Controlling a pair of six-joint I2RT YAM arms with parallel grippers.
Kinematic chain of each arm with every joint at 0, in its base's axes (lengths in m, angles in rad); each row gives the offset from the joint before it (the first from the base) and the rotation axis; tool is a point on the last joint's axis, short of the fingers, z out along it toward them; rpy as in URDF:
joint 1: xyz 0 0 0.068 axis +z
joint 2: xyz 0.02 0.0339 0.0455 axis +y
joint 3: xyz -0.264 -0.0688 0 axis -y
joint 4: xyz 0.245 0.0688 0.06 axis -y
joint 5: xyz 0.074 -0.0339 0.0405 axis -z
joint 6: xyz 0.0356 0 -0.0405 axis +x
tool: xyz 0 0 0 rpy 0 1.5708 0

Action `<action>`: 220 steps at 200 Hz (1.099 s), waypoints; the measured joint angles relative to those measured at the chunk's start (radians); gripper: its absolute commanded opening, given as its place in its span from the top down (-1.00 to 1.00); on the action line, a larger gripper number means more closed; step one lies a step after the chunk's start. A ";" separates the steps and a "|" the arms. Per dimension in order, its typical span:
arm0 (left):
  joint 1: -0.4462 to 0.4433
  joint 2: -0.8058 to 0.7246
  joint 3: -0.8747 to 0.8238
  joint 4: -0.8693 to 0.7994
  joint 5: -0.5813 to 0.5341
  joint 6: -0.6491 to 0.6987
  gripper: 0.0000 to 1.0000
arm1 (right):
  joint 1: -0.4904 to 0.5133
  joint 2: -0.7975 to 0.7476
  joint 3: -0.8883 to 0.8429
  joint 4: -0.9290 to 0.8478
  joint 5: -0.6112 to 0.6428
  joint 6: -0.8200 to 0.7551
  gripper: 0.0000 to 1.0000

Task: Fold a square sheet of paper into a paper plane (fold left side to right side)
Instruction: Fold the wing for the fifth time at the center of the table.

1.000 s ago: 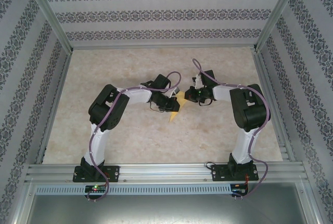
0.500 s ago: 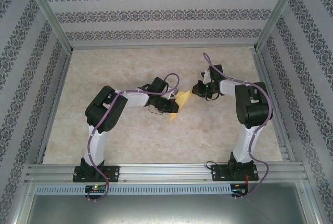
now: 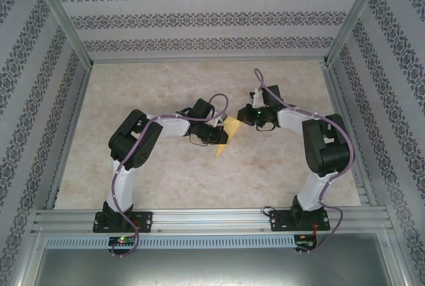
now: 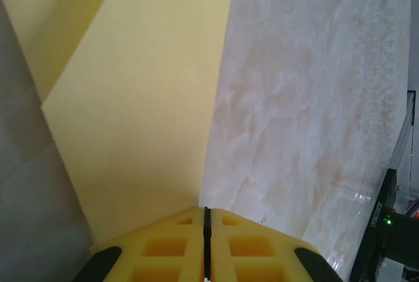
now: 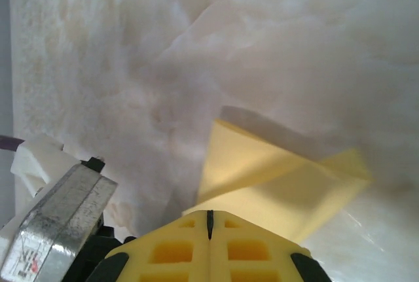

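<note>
two arms at work on a fold. nearest the camera, the rail (image 3: pixel 199 218) carries both arm bases, well short of the paper (image 3: pixel 230 126), which sits about mid-table with one pointed corner aimed back at the rail. the left claw (image 3: pixel 214 135) meets the paper from its left and the right claw (image 3: pixel 244 119) comes in at its right edge, both arms arching inward. bare table (image 3: pixel 166 180) lies open on every side of the paper, widest to its left and beyond it. the right arm's elbow (image 3: pixel 327 141) stands close to the right-hand frame. past the paper, the patterned walls (image 3: pixel 199 20) close the space.

the left wrist camera gives what the overhead view cannot: the yellow fingers (image 4: pixel 163 252) are slightly apart with the paper rising beyond their tips, so this claw is not clamped on the sheet. two layers show there, meeting along a slanted edge. right of the paper in that view stands a black part of the right arm (image 4: pixel 386 229) with a green light.

the right wrist camera shows the paper as a folded wedge throwing a shadow on the table, its near edge hidden behind fingers (image 5: pixel 167 252) that are closed tight. whether they pinch the paper cannot be told. left of the paper there sits a grey housing (image 5: pixel 59 210).
</note>
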 measured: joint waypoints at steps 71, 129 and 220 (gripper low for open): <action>0.000 0.000 0.000 0.000 0.000 0.000 0.77 | 0.033 0.115 0.013 0.010 0.027 0.013 0.94; 0.000 0.000 -0.003 0.003 0.000 0.000 0.78 | -0.026 0.118 0.036 -0.025 0.059 -0.016 0.94; 0.001 -0.003 -0.016 0.027 0.007 -0.003 0.78 | -0.060 0.145 0.113 -0.121 0.096 -0.065 0.94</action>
